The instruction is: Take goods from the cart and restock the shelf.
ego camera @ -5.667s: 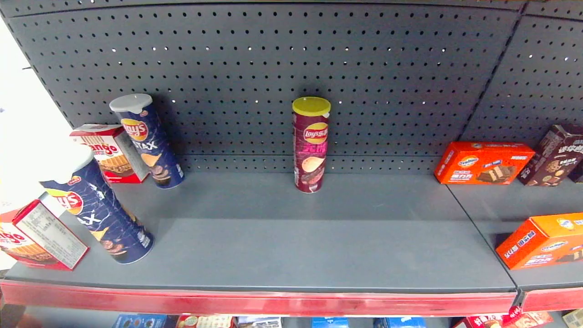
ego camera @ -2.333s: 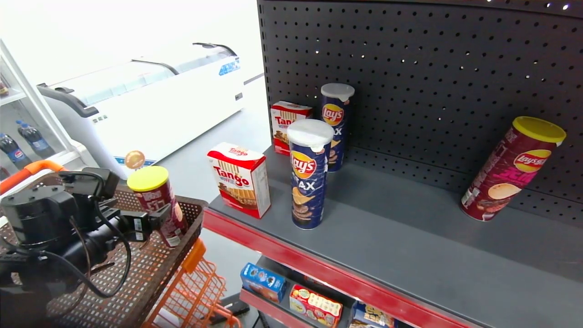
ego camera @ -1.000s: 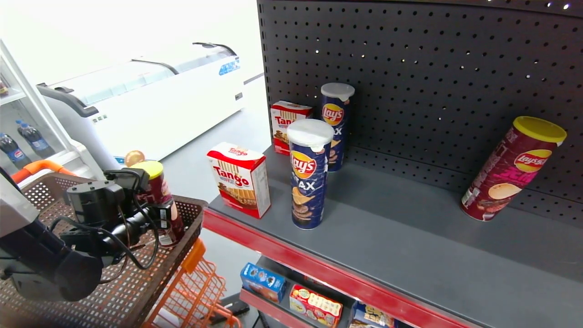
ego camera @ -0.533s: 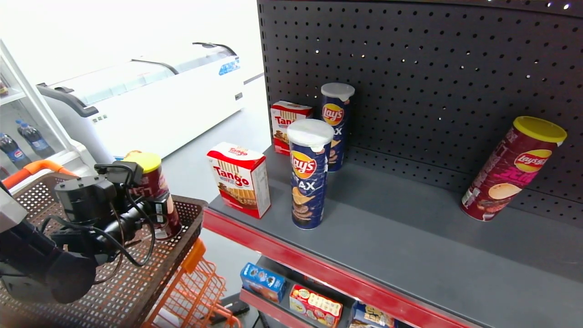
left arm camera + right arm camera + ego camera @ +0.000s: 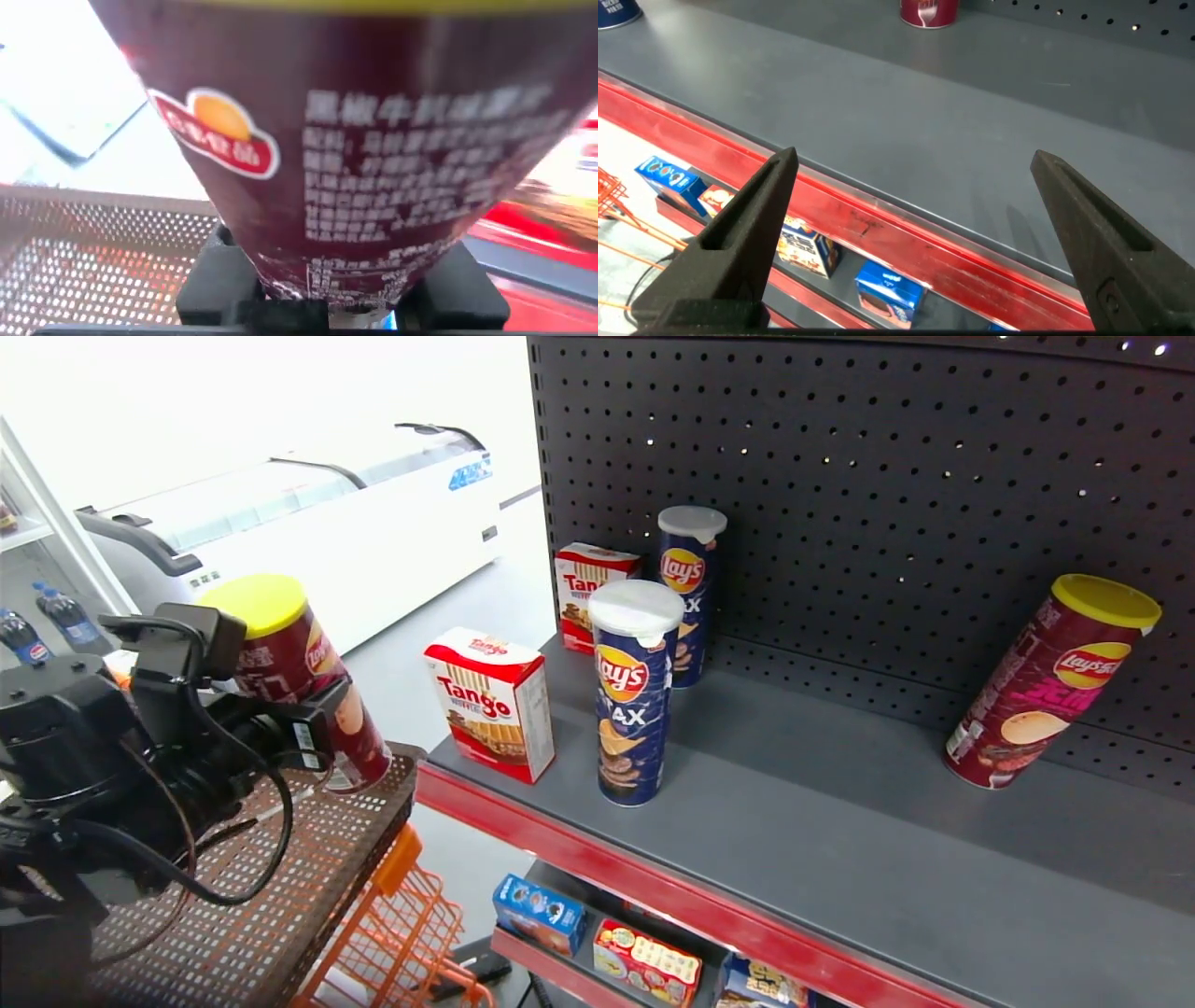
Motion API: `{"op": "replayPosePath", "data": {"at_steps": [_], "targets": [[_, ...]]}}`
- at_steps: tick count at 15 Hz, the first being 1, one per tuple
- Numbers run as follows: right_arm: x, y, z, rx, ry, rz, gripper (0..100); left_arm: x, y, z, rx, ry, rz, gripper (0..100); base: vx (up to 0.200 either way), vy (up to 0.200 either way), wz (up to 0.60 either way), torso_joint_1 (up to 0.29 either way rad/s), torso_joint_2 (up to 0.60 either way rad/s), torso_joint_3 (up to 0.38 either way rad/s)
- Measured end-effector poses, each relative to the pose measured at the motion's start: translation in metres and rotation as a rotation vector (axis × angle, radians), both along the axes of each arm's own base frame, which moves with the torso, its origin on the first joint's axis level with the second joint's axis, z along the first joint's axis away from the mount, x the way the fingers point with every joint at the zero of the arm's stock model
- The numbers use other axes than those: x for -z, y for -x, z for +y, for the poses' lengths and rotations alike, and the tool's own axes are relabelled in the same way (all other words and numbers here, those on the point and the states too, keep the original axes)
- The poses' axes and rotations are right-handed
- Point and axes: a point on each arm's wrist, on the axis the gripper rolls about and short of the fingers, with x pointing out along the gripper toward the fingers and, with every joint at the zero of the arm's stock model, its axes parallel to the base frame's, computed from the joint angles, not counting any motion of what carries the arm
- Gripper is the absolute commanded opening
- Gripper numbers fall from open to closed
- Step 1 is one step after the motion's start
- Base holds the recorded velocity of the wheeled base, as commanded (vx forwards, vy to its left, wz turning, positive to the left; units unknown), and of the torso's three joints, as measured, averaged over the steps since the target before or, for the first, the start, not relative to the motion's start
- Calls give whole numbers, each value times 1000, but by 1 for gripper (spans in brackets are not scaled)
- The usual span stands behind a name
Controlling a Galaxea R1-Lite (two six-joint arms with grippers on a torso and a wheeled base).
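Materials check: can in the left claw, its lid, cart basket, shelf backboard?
Can: glossy printed wrap with glints, likely a cardboard tube. Lid: matte yellow, probably plastic. Cart basket: brown sheet full of small holes, plastic or coated metal, unclear. Backboard: dark matte pegboard, likely painted steel.

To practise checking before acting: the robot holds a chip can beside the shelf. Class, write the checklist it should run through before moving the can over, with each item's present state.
1. Grip on the held can: ok; the left gripper is shut on its lower body.
2. Can's base clear of the cart basket rim: cannot tell; they overlap in the head view.
3. Landing spot: ok; the shelf is bare between the front blue can and the shelved maroon can.
4. Right gripper free: ok; open, empty, above the shelf's red front edge.
5. Nearest obstacle, the wafer box: ok; apart from the held can.
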Motion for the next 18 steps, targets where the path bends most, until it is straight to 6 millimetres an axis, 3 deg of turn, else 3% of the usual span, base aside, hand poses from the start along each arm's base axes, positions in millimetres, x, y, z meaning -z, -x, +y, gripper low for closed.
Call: {"op": "replayPosePath", "data": {"at_steps": [3, 7, 9, 12, 18], "targets": [[0, 0, 0, 0, 0, 0, 100, -10, 36, -13, 79, -97, -51, 0, 0, 0, 0, 0, 0, 0], [0, 0, 0, 0, 0, 0, 100, -19, 64, -29, 198, -90, -110, 0, 0, 0, 0, 0, 0, 0], [0, 0, 0, 0, 0, 0, 100, -14, 77, -40, 362, -56, -81, 0, 0, 0, 0, 0, 0, 0], [0, 0, 0, 0, 0, 0, 100, -14, 88, -51, 585, -16, -68, 0, 0, 0, 0, 0, 0, 0], [0, 0, 0, 0, 0, 0, 100, -26, 92, -64, 722, 8, -108, 0, 0, 0, 0, 0, 0, 0]]}}
